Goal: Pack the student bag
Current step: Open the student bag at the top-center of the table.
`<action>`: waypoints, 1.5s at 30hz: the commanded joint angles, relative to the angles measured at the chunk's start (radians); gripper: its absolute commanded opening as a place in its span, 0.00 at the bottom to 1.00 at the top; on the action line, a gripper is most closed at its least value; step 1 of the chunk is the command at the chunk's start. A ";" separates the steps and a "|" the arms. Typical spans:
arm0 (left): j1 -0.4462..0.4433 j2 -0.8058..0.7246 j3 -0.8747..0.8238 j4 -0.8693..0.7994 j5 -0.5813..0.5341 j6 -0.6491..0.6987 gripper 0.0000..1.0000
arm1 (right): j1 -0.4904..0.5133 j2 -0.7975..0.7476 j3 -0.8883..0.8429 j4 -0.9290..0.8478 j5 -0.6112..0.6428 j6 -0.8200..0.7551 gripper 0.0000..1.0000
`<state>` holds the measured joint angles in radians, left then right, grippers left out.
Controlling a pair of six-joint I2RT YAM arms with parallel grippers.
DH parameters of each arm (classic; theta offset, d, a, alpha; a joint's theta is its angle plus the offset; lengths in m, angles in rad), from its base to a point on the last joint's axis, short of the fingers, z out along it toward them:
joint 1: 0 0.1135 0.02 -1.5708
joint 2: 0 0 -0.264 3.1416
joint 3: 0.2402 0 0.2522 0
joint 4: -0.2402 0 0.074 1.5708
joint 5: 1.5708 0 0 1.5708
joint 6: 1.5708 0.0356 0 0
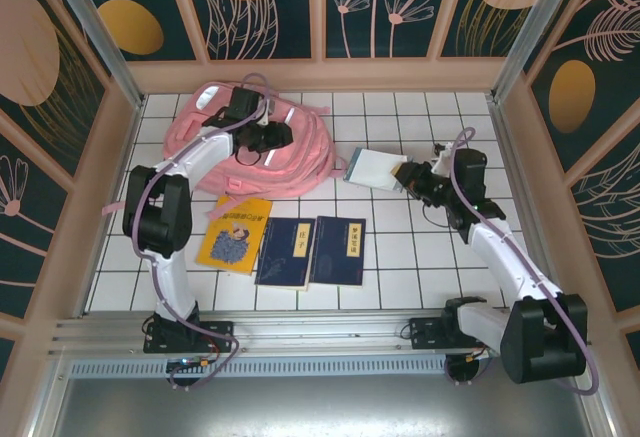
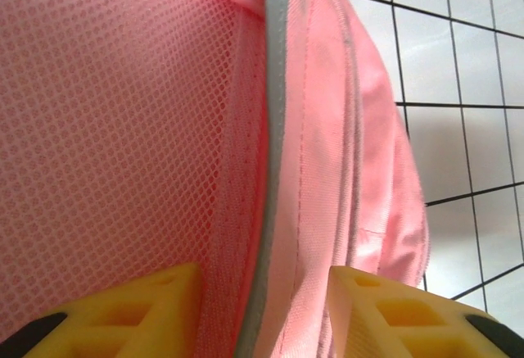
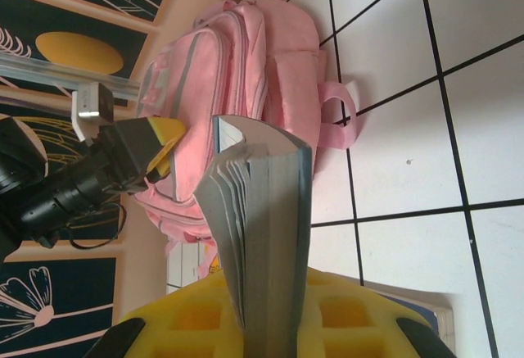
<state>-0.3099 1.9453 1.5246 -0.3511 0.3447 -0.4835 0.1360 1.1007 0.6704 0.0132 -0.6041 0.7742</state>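
A: Packing status?
B: Our right gripper (image 1: 408, 177) clamps one white book (image 1: 372, 168) near the student bag (image 1: 305, 157), just right of the tabletop's middle. Left gripper (image 1: 268, 137) straddles bag fabric; we cannot tell its grip. The yellow book (image 1: 234, 234) and two blue books (image 1: 290, 252) lie unpacked.

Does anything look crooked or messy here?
Only small things. The yellow book lies tilted beside the two straight blue books. The book clamped in the right gripper has its pages fanning apart. Nothing looks spilled or broken.
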 commanded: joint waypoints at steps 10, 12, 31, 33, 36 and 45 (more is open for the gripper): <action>-0.005 -0.047 -0.063 0.052 0.125 0.017 0.39 | 0.019 0.021 -0.033 0.117 -0.045 0.037 0.00; -0.005 -0.025 -0.065 0.054 0.145 0.018 0.36 | 0.020 0.023 -0.031 0.116 -0.046 0.038 0.00; 0.001 -0.019 0.018 0.039 0.232 0.008 0.00 | 0.018 0.037 -0.020 0.057 0.027 -0.001 0.00; 0.010 -0.052 0.051 0.035 0.238 -0.011 0.00 | 0.018 0.028 -0.006 0.043 0.057 -0.005 0.00; 0.024 -0.098 0.117 0.012 0.248 -0.026 0.00 | 0.018 0.033 0.019 0.023 0.098 -0.005 0.00; 0.068 -0.226 0.164 0.049 0.374 -0.085 0.00 | 0.033 0.146 0.108 0.071 0.024 0.015 0.00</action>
<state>-0.2363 1.7966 1.6394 -0.3870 0.5735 -0.5259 0.1528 1.2137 0.7197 0.0208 -0.5301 0.7906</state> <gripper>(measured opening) 0.062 0.138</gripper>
